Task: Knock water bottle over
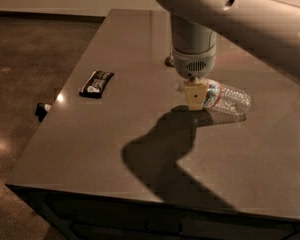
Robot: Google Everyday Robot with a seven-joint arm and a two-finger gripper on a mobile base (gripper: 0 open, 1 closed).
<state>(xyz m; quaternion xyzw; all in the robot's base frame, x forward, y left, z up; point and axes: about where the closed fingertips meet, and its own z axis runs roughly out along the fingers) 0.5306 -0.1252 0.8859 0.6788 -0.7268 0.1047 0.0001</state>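
Observation:
The water bottle (229, 98), clear and ribbed with a reddish-and-blue band, is on its side just above the grey table (115, 149), right of centre. Its bottom points right. Its cap pokes out to the left of my gripper (195, 97). The gripper hangs down from the thick grey wrist, low over the table. It is at the bottle's left end and looks to be against it.
A black snack bar (96, 83) lies near the table's left edge. A small dark base (168, 61) peeks out behind the wrist; what it belongs to is hidden by the arm. My arm's shadow (160, 154) covers the table's middle front. The floor drops off at left.

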